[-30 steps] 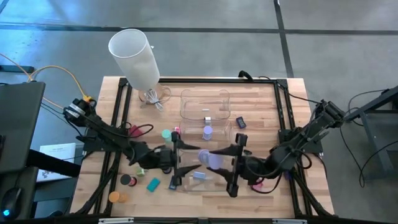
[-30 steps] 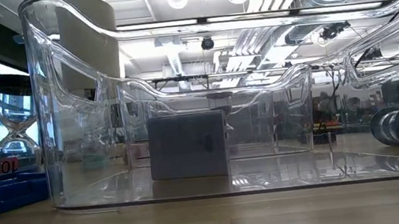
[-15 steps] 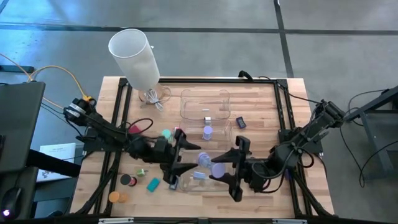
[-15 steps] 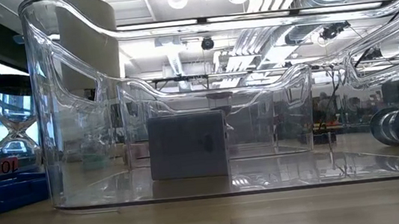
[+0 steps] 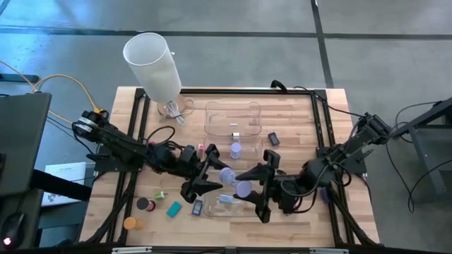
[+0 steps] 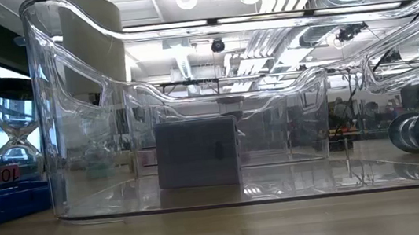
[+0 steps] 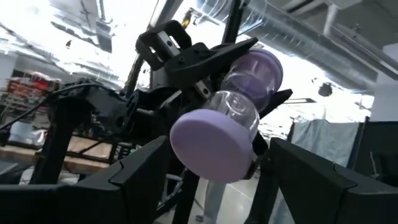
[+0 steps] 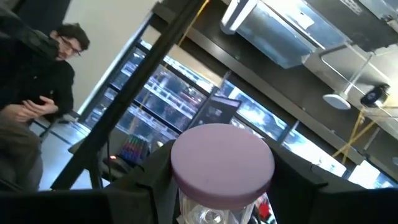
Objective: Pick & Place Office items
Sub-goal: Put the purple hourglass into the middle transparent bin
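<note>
From my remote station: the right hand (image 5: pixel 253 192) grips a lilac hourglass with a clear glass waist (image 5: pixel 243 188), raised over the near clear plastic tray (image 5: pixel 212 212) on the wooden counter (image 5: pixel 296 127). The left hand (image 5: pixel 206 171) faces it just beside, fingers (image 7: pixel 134 177) spread wide on either side of the lilac end cap, holding nothing. Left of the tray lie a flat teal rectangle (image 5: pixel 174 208), a black short cylinder (image 5: pixel 144 204) and an orange short cylinder (image 5: pixel 130 223)
</note>
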`<state>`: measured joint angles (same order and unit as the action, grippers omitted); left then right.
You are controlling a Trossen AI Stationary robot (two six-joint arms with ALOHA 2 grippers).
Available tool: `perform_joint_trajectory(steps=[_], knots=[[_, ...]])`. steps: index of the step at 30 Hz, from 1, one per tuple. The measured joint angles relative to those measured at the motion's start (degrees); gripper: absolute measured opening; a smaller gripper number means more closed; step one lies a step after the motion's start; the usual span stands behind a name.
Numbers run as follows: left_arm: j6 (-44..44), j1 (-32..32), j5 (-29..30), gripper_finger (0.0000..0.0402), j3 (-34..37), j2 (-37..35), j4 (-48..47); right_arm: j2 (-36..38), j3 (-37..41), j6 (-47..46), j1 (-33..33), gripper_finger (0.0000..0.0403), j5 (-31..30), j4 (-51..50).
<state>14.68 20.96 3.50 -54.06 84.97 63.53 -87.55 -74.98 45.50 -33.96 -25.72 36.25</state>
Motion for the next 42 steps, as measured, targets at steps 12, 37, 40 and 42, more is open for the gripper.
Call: perform_joint_trajectory(steps=[12,37,40,42], knots=[[-0.02,-3.13,-7.21,0.0271,0.00,0.00,1.05,0.02,-0.01,-0.22,2.25,0.0183,7.80,-0.08],[-1.77,-3.04,-8.06,0.0196,-0.03,-0.03,1.91,0.02,0.00,-4.34,6.27,0.0183,9.52,-4.26],[-1.71,-3.01,-9.71,0.0185,-0.09,-0.06,1.84,0.00,0.00,-4.31,6.25,0.0183,9.44,-4.51],[-1.55,-3.03,-10.00,0.0184,-0.09,-0.06,1.85,0.00,0.00,-4.22,6.27,0.0183,9.35,-4.46]])
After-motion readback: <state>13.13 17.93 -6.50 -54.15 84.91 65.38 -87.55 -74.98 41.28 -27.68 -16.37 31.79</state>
